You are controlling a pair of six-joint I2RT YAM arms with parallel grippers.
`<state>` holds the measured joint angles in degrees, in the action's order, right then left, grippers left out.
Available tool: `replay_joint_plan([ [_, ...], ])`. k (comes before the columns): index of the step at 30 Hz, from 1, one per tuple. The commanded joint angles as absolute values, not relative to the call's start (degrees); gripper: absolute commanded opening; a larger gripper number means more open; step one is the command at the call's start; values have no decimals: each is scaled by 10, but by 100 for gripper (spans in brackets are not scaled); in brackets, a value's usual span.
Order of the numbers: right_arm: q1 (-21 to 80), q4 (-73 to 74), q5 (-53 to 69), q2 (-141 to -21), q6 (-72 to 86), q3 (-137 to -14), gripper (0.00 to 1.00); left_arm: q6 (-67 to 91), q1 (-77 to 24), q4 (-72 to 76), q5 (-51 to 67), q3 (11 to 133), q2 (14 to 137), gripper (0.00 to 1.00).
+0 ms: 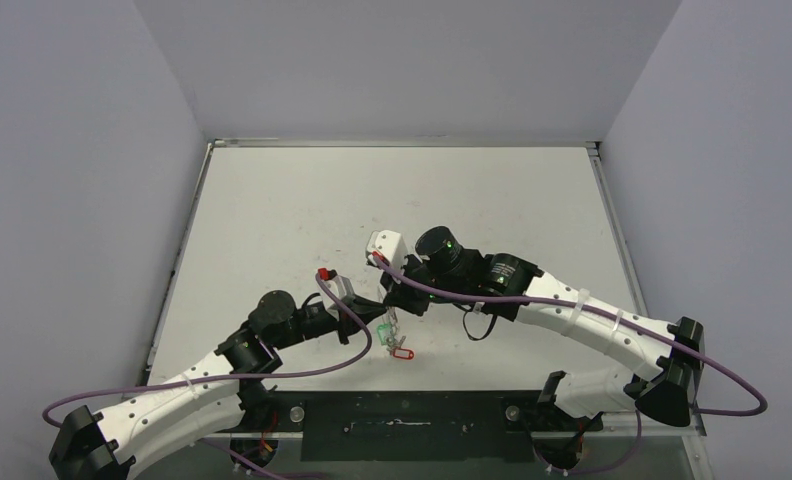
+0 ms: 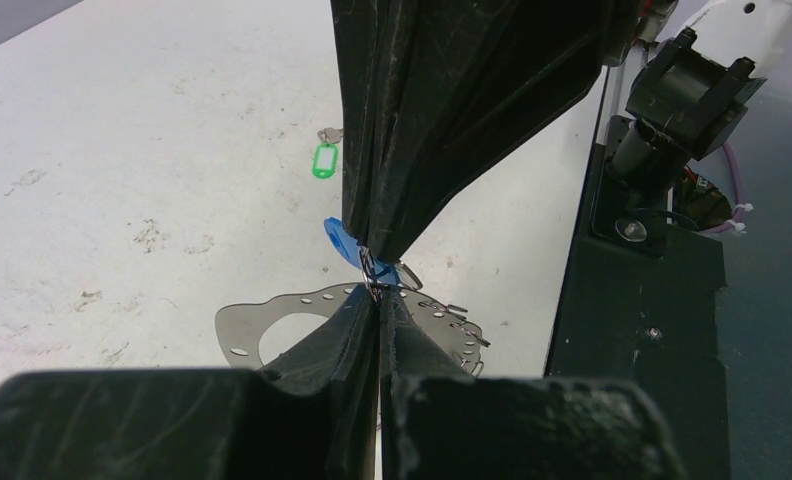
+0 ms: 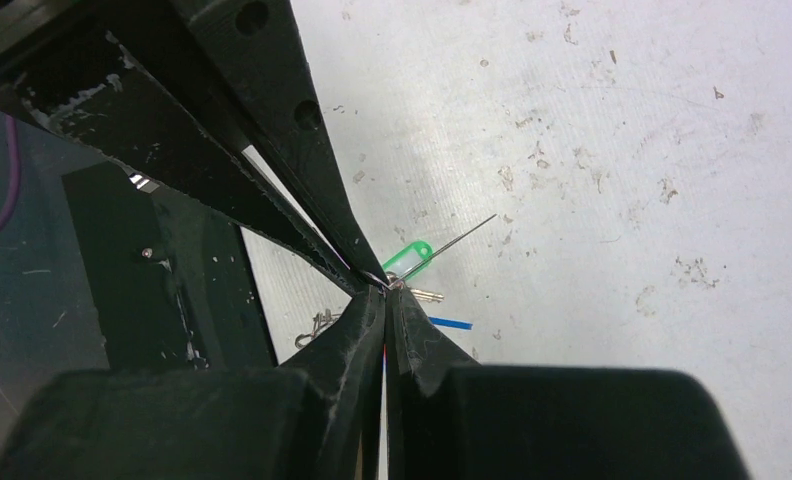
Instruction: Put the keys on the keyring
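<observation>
Most of the white surface (image 1: pixel 292 210) is open room, stretching away to a thin metal rim (image 1: pixel 402 143) and grey walls on the left, far and right sides. A black base plate (image 1: pixel 402 425) runs along the near edge. All the work sits close to it, slightly left of centre.

The left claw (image 2: pixel 378 298) and the right claw (image 2: pixel 372 252) meet tip to tip, and both are clenched with no gap between their fingers. A small wire loop (image 2: pixel 372 275) sits right between the two tips, but which claw pinches it cannot be told. A blue tag (image 2: pixel 338 240) lies against the right claw's tip.

The keyring (image 2: pixel 247 330) shows just under the left claw, partly hidden by its fingers. Its rim loops (image 2: pixel 457 325) point toward the base plate. The hoop is lifted off the surface.

A green tag (image 2: pixel 323 160) with its silver key (image 2: pixel 329 135) lies on the near side of the claws, apart from the hoop. A red tag (image 1: pixel 403 353) lies between the claws and the base plate. The left arm's purple cable (image 1: pixel 272 375) arcs close beside the meeting point, crowding that side.
</observation>
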<state>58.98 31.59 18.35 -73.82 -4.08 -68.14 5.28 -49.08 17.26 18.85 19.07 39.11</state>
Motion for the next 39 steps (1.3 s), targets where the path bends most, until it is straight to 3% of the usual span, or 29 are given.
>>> replay_joint_plan([
  [1,593,305,150,-736,-45,-702,0,48,-493,195,200,228,381,0],
  [11,594,303,134,-731,-43,-698,0,47,-493,195,200,227,381,0],
  [15,594,297,125,-725,-38,-692,26,47,-493,195,200,227,380,0],
  [19,592,274,100,-705,-25,-678,68,47,-493,193,200,226,378,0],
  [21,589,263,93,-692,-21,-668,76,47,-493,193,201,225,377,0],
  [30,570,189,154,-616,-35,-600,85,44,-493,187,201,221,365,0],
  [39,570,87,169,-509,-131,-475,82,31,-493,176,218,217,353,0],
])
